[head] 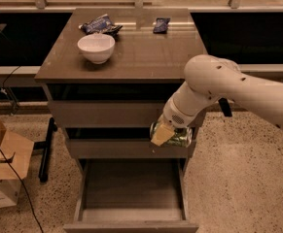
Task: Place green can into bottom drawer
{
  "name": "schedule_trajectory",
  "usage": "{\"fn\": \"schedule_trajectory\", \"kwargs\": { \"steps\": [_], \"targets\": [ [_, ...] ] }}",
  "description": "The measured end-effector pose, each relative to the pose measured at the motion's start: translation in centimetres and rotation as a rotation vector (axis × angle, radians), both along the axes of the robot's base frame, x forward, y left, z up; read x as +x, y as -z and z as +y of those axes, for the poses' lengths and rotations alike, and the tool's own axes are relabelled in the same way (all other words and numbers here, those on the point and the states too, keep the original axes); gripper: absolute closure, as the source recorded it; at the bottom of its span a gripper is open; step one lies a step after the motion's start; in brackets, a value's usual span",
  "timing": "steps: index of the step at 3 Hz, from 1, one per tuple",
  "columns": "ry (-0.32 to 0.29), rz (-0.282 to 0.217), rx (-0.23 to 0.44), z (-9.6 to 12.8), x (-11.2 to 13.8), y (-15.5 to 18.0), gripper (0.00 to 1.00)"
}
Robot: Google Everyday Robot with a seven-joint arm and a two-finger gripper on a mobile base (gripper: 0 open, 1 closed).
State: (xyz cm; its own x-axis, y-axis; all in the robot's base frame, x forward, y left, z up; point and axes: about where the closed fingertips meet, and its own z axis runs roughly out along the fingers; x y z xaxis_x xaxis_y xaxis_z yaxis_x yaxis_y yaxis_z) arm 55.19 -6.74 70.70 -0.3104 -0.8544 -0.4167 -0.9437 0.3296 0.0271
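The claw [169, 134] hangs in front of the cabinet's right side, level with the middle drawer front [116, 148], and is clenched on the green can [181, 137]. The can lies roughly on its side in the grip, with one tan finger pad [161, 135] across its near face. It is off every surface and is carried by the claw alone. The white arm [214, 87] runs up and to the right from the claw and leaves the view at the right edge. Below the claw and slightly to its left, the bottom drawer [131, 191] stands pulled out, its tray floor exposed. The can is above the drawer's rear right corner, not inside it. Above the claw is the top drawer front [107, 113], shut, and above that the bench [146, 52]. On the bench, well up and left of the claw, sits a white bowl [96, 47]. Farther back lie a blue snack packet [101, 24] behind the bowl and a smaller blue packet [161, 24] almost directly above the claw. Far to the claw's left, on the speckled floor, stands an open cardboard box [2, 171].
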Motion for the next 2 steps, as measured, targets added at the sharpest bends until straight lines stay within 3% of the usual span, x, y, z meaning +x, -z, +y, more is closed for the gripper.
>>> {"fn": "schedule_trajectory", "kwargs": {
  "steps": [2],
  "targets": [
    [0.015, 0.011, -0.011, 0.26, 0.1, 1.32, 1.0]
  ]
}}
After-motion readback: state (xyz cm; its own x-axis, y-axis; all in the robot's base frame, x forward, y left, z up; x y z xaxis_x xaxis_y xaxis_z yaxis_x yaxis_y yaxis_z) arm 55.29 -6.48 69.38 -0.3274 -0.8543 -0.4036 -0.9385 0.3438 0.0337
